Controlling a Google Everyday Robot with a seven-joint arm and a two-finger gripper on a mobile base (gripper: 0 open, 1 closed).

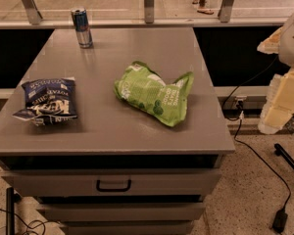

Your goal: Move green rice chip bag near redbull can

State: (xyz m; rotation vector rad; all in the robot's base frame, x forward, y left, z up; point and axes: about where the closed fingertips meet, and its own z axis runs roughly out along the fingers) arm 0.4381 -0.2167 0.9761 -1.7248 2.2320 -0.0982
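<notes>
The green rice chip bag (154, 93) lies crumpled on the grey cabinet top (137, 48), right of centre. The redbull can (82, 28) stands upright at the far left corner of the top, well apart from the bag. My gripper (282, 101) shows as cream-coloured parts at the right edge of the view. It is off the cabinet, to the right of the bag and roughly level with it, touching nothing.
A dark blue chip bag (48, 101) lies at the front left of the top. The cabinet has drawers with a black handle (113, 185) below. Black cables (257, 158) run over the floor at right. A railing and window ledge (147, 21) stand behind.
</notes>
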